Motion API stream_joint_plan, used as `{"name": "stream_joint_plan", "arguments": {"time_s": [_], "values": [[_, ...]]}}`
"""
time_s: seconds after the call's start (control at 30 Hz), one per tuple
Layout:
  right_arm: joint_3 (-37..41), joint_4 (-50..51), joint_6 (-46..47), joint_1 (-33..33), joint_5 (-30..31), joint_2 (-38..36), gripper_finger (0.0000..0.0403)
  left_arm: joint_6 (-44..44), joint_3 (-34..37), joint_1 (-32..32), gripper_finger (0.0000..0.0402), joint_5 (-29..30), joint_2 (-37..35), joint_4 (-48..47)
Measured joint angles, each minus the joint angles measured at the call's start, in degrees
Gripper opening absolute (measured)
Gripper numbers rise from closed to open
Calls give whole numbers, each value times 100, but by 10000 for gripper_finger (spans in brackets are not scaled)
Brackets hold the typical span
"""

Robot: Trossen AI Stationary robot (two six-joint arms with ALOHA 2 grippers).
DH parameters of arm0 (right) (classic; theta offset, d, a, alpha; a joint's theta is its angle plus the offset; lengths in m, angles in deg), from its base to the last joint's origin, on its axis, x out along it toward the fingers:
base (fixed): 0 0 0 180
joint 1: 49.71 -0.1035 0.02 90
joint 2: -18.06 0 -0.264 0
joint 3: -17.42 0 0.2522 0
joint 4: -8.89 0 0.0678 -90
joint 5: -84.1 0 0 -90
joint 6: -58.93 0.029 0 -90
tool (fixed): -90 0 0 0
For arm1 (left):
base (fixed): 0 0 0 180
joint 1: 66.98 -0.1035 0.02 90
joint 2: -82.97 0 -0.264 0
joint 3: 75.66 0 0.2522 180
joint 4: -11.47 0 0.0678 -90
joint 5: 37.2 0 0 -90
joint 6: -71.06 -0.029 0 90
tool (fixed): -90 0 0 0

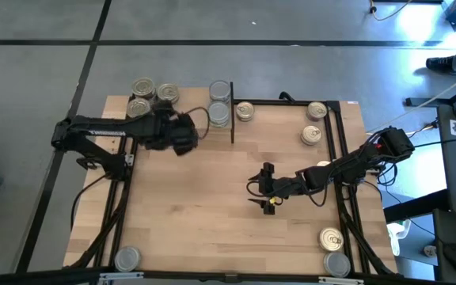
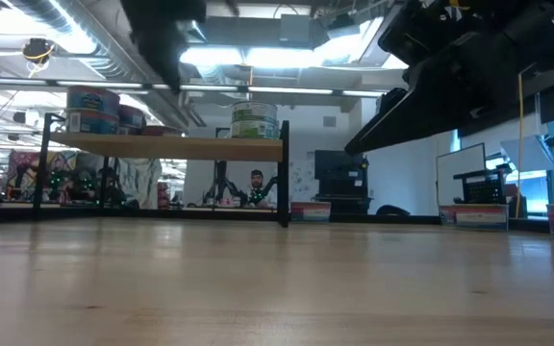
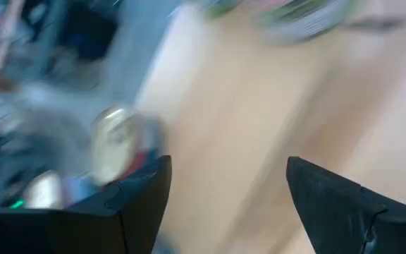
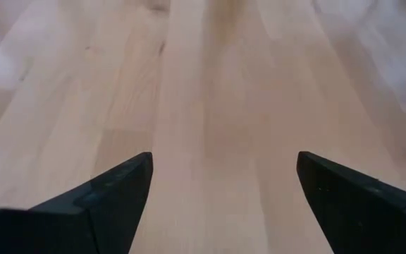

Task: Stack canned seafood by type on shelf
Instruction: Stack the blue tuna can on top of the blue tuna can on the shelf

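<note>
Sitting over the shelf (image 1: 125, 138) is my left arm, its jaws (image 1: 187, 141) partway apart with nothing in them, just beside the tins (image 1: 150, 93) already grouped at the shelf's back and the silver stack (image 1: 220, 103) at its end. More tins (image 1: 314, 123) wait on the desk (image 1: 212, 222), some far back, some near the front corners. My right jaws (image 1: 265, 188) hang apart over bare wood, holding nothing. I think I am between tins now. Next I should reach for a loose tin and match its lid.
</note>
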Motion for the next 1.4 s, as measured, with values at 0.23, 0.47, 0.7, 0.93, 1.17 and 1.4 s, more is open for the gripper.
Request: {"name": "stream_joint_plan", "arguments": {"time_s": [0.23, 0.47, 0.7, 0.93, 1.17, 1.4], "values": [[0, 6, -3, 0, 95, 0, 351, 558, 42, 1353, 278, -768, 40, 453], [0, 2, -118, 0, 366, 0, 351, 1524, 42, 2359, 278, -1443, 44, 530], [0, 0, -147, 0, 465, 0, 351, 2126, 42, 2958, 278, -1734, 44, 521], [0, 110, -4, 0, 1144, 0, 351, 3012, 446, 3397, 278, -1907, 48, 613], [0, 214, 13, 413, 1721, 0, 351, 3922, 1510, 3752, 278, -1907, 48, 1484], [0, 478, -30, 1572, 1404, 0, 351, 4252, 2418, 3821, 278, -1872, 48, 2572]]}}
